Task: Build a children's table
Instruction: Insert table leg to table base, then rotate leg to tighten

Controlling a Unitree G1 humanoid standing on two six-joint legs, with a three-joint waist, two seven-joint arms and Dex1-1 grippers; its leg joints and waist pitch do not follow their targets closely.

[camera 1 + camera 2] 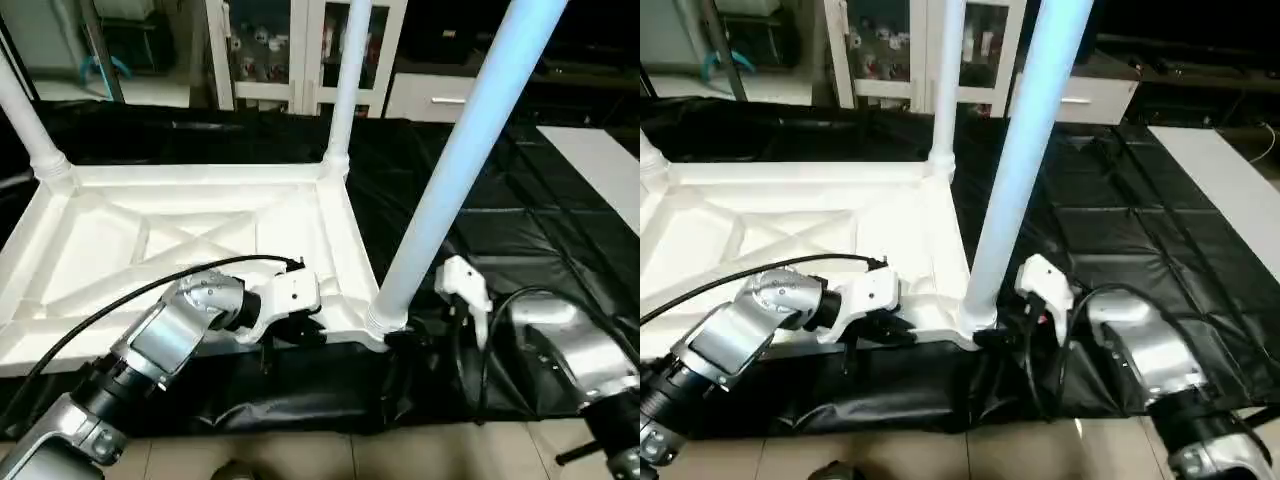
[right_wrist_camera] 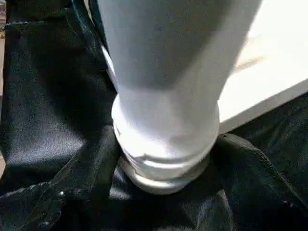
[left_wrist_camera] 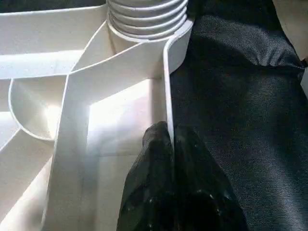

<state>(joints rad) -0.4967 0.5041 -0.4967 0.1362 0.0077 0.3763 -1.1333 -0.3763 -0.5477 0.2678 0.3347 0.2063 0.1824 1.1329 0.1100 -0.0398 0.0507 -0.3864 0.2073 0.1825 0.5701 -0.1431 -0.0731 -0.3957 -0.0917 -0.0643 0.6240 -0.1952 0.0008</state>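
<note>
The children's table top point(image 1: 150, 240) lies upside down on a black mat, its X ribs facing up. White legs stand in its far left corner point(image 1: 25, 110), its far right corner point(image 1: 345, 80) and its near right corner point(image 1: 460, 160). My left gripper point(image 1: 292, 332) is shut on the top's near rim beside the near right leg. In the left wrist view its fingers point(image 3: 154, 159) pinch the thin rim wall point(image 3: 166, 86) just below the ribbed corner socket point(image 3: 144, 19). My right gripper point(image 1: 398, 338) sits at the base of the near right leg point(image 2: 163, 96), closed around it.
The black mat point(image 1: 520, 230) stretches to the right and bunches up along the near edge. A white board point(image 1: 600, 160) lies at the far right. White cabinets point(image 1: 270, 50) stand behind. Tiled floor point(image 1: 350, 455) runs along the front.
</note>
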